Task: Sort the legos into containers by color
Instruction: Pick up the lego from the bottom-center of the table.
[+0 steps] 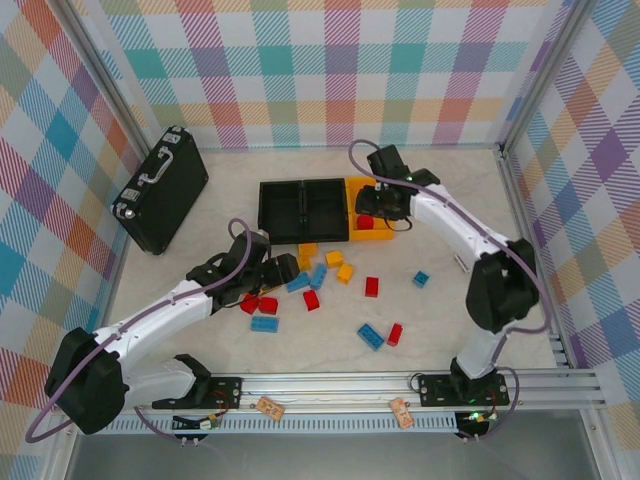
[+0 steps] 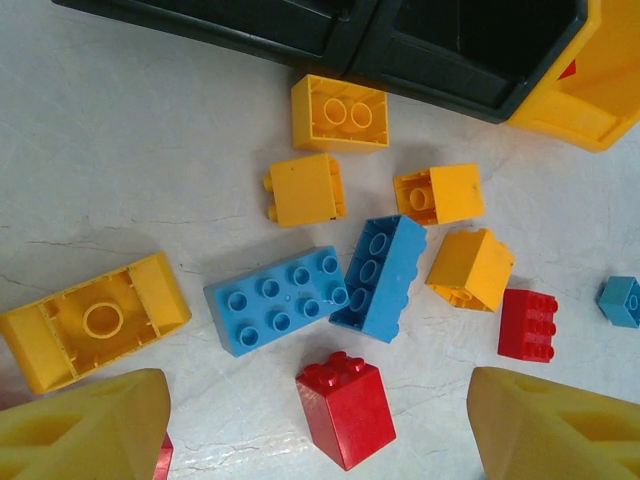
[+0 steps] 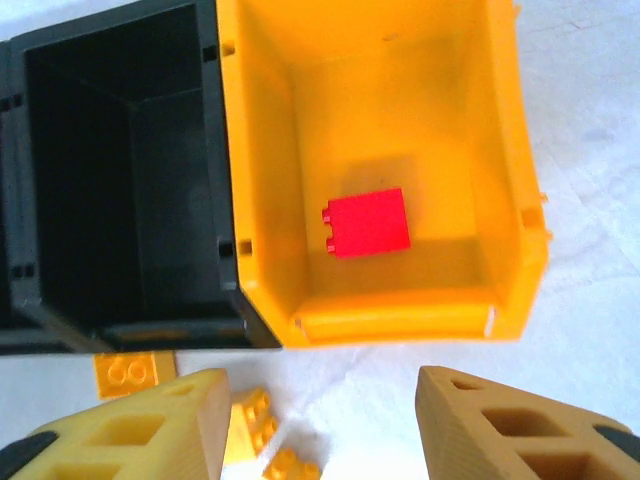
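My L gripper (image 1: pixel 283 270) hung low over the loose bricks near mid-table (image 1: pixel 450 330), jaws apart, nothing gripped. In the L wrist view the L gripper (image 2: pixel 315 400) showed its yellow fingers (image 2: pixel 85 425) at the bottom corners, w/ a near red brick (image 2: pixel 345 408) lying on the table in the gap btwn them. Just past it lay a flat blue brick (image 2: pixel 278 300), touching a tilted blue brick (image 2: pixel 380 277). An upturned yellow brick (image 2: pixel 95 320) sat at left. Four more yellow bricks (image 2: pixel 305 190) lay btwn the blues and the bins. At right were a far red brick (image 2: pixel 527 325) and a small blue brick (image 2: pixel 620 300).

My R gripper (image 1: pixel 372 205) hovered over the yellow bin (image 1: pixel 378 238), jaws released, empty. In the R wrist view the R gripper (image 3: pixel 320 400) looked straight down into it. One binned red brick (image 3: pixel 368 222) lay on the bin's floor. The mid black bin (image 3: pixel 110 180) touched the yellow bin's side.

From above, the 3 bins stood in a row, touching: the end black bin (image 1: pixel 283 210), the mid black one, then the yellow one. Other bricks lay scattered toward my bases, e.g. a lone red brick (image 1: pixel 372 287) and a lone blue brick (image 1: pixel 371 336). A black briefcase (image 1: pixel 160 190) stood well apart at far left.
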Controlling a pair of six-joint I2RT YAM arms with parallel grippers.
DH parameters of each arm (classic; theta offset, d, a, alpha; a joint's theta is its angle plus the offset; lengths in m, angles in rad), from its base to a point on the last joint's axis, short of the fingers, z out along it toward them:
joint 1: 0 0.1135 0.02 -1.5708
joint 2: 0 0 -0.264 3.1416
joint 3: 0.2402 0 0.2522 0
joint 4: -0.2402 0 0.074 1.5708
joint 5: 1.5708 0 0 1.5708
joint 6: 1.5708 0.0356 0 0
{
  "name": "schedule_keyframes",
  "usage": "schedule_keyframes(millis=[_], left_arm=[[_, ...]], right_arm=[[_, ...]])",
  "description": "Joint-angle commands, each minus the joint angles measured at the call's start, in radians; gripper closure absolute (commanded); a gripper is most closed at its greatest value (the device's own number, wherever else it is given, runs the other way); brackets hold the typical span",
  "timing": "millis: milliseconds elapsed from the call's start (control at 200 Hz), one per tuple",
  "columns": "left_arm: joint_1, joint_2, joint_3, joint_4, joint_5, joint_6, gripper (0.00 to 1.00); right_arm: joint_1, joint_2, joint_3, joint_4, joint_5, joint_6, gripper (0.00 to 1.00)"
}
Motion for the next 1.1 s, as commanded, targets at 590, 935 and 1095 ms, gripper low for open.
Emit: schedule_keyframes(millis=[590, 935, 1095], left_arm=[[-0.01, -0.221, -0.179, -0.135, 0.098, -0.091, 0.22], [-0.01, -0.264, -0.224, -0.138, 0.09, -0.118, 0.22], [-0.01, -0.274, -0.238, -0.125, 0.09, -0.13, 0.22]], right_arm=[[0.3, -0.424, -0.65, -0.027, -0.135, -0.085, 0.35], [0.464, -0.318, -0.703, -0.01, -0.063, -0.059, 0.35], [0.498, -0.251, -0.698, 0.011, -0.059, -0.053, 0.37]])
